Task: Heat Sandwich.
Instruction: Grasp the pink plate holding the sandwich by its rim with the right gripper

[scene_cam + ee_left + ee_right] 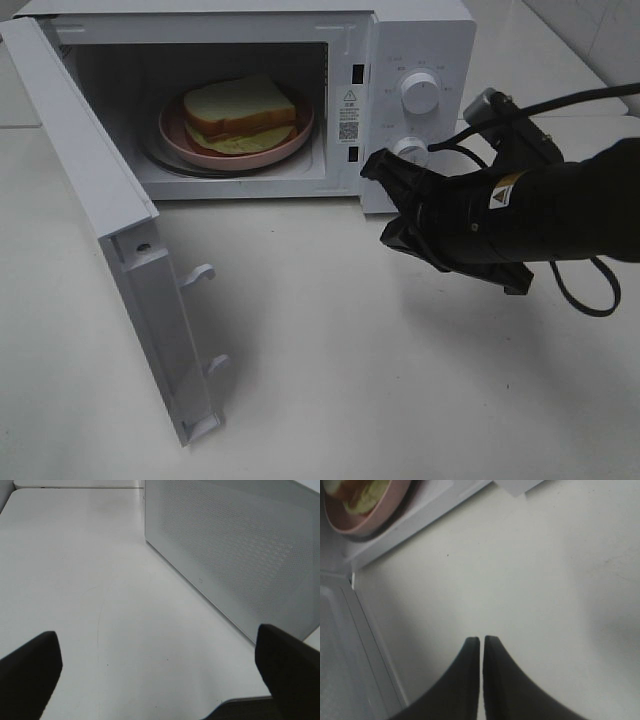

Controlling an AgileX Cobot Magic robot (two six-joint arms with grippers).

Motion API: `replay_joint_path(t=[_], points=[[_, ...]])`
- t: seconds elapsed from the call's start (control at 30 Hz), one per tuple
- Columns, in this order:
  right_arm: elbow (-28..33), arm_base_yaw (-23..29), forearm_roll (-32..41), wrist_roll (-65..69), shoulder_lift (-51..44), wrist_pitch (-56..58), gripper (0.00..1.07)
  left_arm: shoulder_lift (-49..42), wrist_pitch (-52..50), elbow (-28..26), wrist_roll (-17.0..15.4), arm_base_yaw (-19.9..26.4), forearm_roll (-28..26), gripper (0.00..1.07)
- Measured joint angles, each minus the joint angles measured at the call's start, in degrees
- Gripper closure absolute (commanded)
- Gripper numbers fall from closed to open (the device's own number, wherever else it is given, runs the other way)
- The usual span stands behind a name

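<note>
**Sandwich (240, 110) rests inside the open microwave (420, 40)**

We count one sandwich on one pink plate (300, 136), in the cavity of the one white microwave at the upper left of the high view. Its door (100, 220) is swung wide. The panel carries two knobs, an upper knob (419, 93) and a lower knob (410, 150). We see two grippers. The right gripper (481, 641) has its fingers pressed together on nothing. The left gripper (156, 635) has its fingers spread wide. One plain white table (350, 360) fills the frame.
</note>
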Motion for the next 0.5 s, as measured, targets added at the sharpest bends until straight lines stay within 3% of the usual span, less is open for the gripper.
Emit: replay_joint_path(t=[0.5], points=[[-9.74,0.00,-0.46,-35.47,-1.20,29.39,1.01,0.00,0.00,0.00,0.00,0.00,0.00,0.09]])
